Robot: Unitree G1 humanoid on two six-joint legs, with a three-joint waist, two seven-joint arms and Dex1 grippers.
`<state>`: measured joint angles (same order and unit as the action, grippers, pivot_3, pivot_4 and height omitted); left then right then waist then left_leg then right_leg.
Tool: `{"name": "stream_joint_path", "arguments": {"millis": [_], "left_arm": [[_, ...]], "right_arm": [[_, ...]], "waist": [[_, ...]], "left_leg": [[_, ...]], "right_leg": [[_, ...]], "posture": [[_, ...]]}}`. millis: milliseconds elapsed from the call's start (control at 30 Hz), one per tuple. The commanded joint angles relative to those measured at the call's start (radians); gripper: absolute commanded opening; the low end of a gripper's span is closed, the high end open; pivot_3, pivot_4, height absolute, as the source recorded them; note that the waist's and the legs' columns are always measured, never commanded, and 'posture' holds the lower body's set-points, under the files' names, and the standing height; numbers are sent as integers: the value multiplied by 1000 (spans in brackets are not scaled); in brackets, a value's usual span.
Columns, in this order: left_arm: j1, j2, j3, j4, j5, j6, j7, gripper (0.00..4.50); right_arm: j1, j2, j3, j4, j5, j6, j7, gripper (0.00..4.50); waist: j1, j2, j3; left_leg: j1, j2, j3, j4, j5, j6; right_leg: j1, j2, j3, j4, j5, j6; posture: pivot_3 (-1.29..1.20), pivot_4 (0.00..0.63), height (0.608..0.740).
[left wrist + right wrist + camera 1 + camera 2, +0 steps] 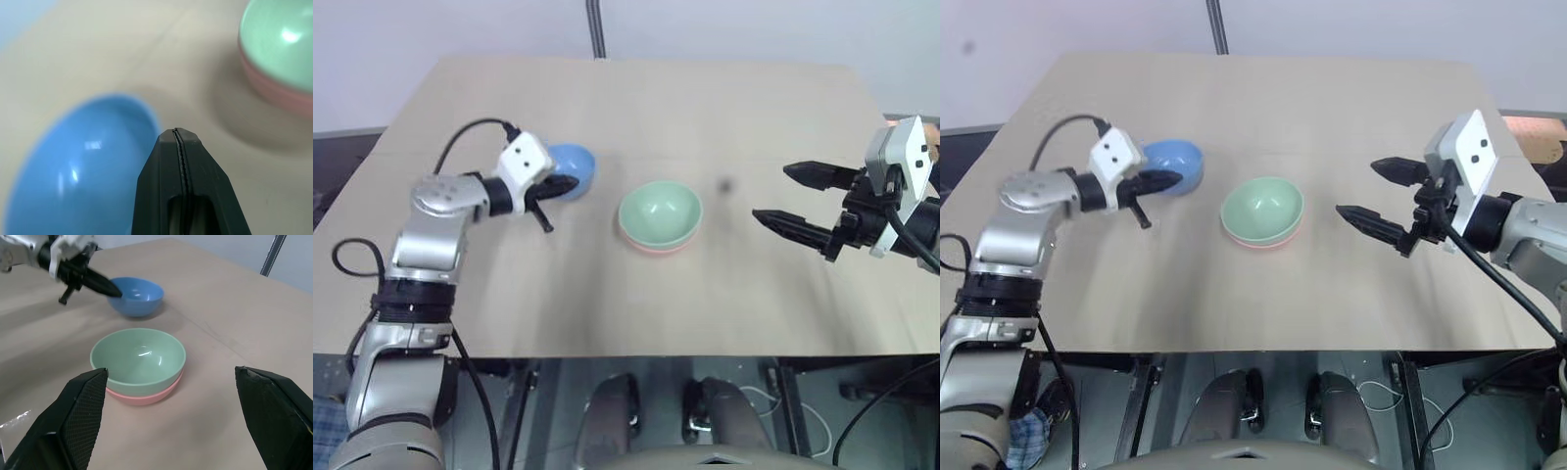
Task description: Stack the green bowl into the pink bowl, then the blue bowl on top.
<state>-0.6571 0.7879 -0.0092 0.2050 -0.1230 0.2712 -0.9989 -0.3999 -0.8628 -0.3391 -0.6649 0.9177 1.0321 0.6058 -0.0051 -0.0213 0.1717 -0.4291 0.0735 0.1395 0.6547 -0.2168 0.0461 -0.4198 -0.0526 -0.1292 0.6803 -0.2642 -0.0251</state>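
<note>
The green bowl (660, 211) sits nested inside the pink bowl (656, 249) near the middle of the table; only the pink rim and lower wall show beneath it. The blue bowl (572, 166) stands to their left, opening upward. My left gripper (570, 183) is shut, its tips at the near rim of the blue bowl. In the left wrist view the fingers (166, 161) press flat together with nothing between them. My right gripper (771, 193) hovers open to the right of the stacked bowls, pointing toward them with nothing between its fingers.
The tan table (636, 108) stretches back behind the bowls. A dark pole (597, 29) rises beyond its far edge. A small dark spot (724, 183) marks the left eye camera's lens.
</note>
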Motion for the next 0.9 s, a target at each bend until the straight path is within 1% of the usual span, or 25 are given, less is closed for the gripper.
{"name": "stream_joint_path", "arguments": {"millis": [33, 167, 267, 300, 333, 367, 533, 567, 767, 900], "left_arm": [[6, 19, 12, -15, -5, -19, -13, 27], [25, 10, 27, -29, -26, 5, -16, 27], [41, 9, 37, -52, -55, 35, -27, 841], [47, 12, 35, -60, -59, 36, -30, 841], [51, 13, 35, -64, -58, 32, -26, 1608], [54, 14, 34, -66, -58, 33, -23, 1935], [49, 13, 31, -55, -46, 9, -14, 4176], [46, 12, 31, -50, -43, 11, -9, 4426], [43, 24, 10, 20, 14, -28, 25, 4426], [23, 44, -42, 71, 87, -13, 29, 4426]], "right_arm": [[2, -16, -11, -10, 4, -31, 0, 4500], [9, -24, -8, -11, 6, -37, -3, 4500], [14, -28, -9, -11, 8, -41, -3, 4500], [16, -30, -8, -12, 9, -42, -2, 4500], [19, -33, -7, -13, 8, -44, 0, 4500], [21, -35, -6, -14, 7, -45, 1, 4500], [25, -42, 1, -7, 0, -54, 7, 4500], [27, -43, 3, -7, 0, -56, 7, 4500], [40, -49, 7, -9, -7, -66, 10, 4500], [41, -54, 8, -10, -10, -67, 6, 4500]], "waist": [[-2, 0, 0], [-2, 0, 0], [-1, 0, 0], [0, 0, 0], [0, 0, 0], [0, 0, 0], [2, 0, 0], [2, 0, 0], [3, 0, 0], [3, 0, 0]], "left_leg": [[0, 0, 0, 0, 0, 0], [0, 0, 0, 0, 0, 0], [0, 0, 0, 1, 0, 0], [0, 0, 0, 1, 0, 0], [0, 0, 0, 1, 0, 0], [0, 0, 0, 1, 0, 0], [0, 0, 0, 1, 0, 0], [0, 0, 0, 1, 0, 0], [0, 0, 0, 1, 0, 0], [0, 0, 0, 1, 0, 0]], "right_leg": [[0, 0, 0, 0, 0, 0], [0, 0, 0, 0, 0, 0], [0, 0, 0, 0, 0, 0], [0, 0, 0, 0, 0, 0], [0, 0, 0, 0, 0, 1], [0, 0, 0, 0, 0, 1], [0, 0, 0, 0, 0, 0], [0, 0, 0, 0, 0, 0], [0, 0, 0, 1, 0, 0], [0, 0, 0, 1, 0, 0]], "posture": [[0, 150, 740], [0, 150, 740], [0, 150, 740], [0, 150, 740], [0, 150, 740], [0, 150, 740], [0, 150, 740], [0, 150, 740], [0, 150, 740], [0, 150, 740]]}}
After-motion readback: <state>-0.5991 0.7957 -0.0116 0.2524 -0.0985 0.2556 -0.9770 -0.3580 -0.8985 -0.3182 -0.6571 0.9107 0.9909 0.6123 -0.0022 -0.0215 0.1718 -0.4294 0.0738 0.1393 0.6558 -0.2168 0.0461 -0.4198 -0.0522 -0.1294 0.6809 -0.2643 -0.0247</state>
